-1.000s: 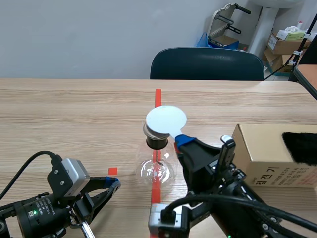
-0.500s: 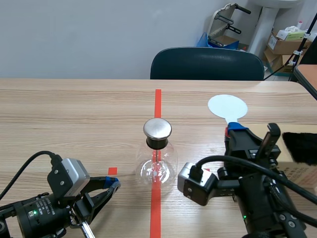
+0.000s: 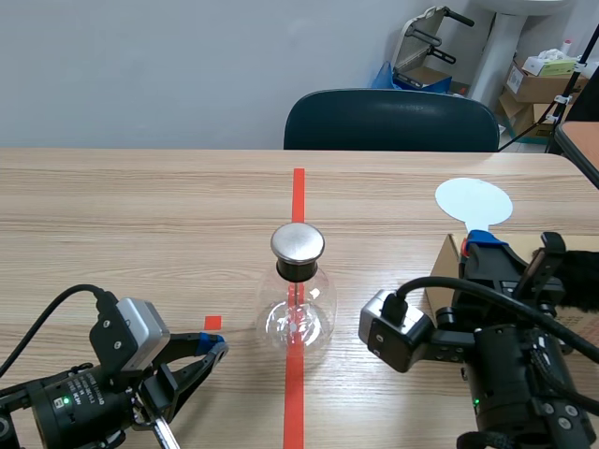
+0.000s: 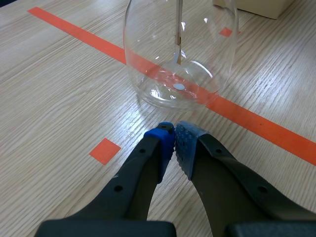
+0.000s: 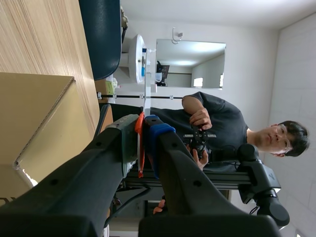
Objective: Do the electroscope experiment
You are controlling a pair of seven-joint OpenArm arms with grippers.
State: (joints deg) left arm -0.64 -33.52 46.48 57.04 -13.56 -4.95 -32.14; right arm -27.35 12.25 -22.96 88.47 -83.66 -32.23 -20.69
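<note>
The electroscope, a clear glass flask [image 3: 298, 313] with a round metal cap [image 3: 298, 242], stands on the red tape line at the table's middle. My right gripper [image 3: 487, 245] is raised over the cardboard box [image 3: 444, 273], shut on the red handle of a paddle whose white disc [image 3: 474, 200] stands well right of the cap. In the right wrist view the handle [image 5: 140, 148] is pinched between my fingers and the disc [image 5: 138, 58] shows edge-on ahead of them. My left gripper [image 3: 217, 350] rests low at the front left, shut on nothing, its tips [image 4: 174, 136] just short of the flask [image 4: 180, 54].
A black furry piece [image 3: 576, 281] lies on the box at the far right. A dark chair [image 3: 391, 120] stands behind the table's far edge. A person [image 5: 217, 123] holding a controller appears in the right wrist view. A box corner [image 4: 256, 6] lies beyond the flask.
My right arm has carried the paddle from above the flask's cap to the right, so the white disc now stands over the box. The left arm has not moved.
</note>
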